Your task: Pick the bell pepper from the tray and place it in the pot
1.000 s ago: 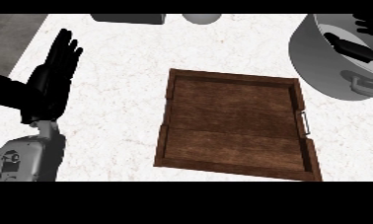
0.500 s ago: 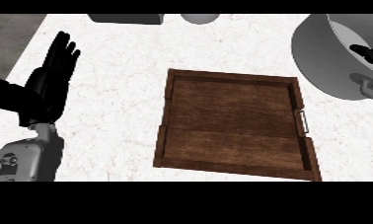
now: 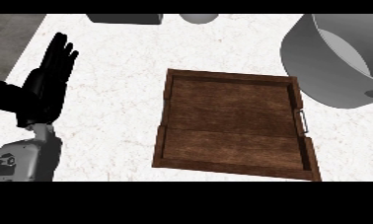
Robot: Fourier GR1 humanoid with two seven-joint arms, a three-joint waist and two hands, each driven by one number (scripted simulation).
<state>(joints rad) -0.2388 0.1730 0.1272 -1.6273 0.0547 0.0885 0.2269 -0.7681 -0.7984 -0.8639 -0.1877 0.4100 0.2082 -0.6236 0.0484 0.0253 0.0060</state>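
a wooden tray (image 3: 235, 124) sits mid-counter toward the near edge, its bed bare. a large grey pot (image 3: 329, 65) stands by the counter's right edge (cut off by the frame). the bell pepper cannot be seen anywhere. the left hand (image 3: 45, 87) rests near the counter's left edge, fingers straight and upward, holding nothing.

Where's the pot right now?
In the head view the pot sits at the right edge of the counter, partly cut off, just up and right of the tray.
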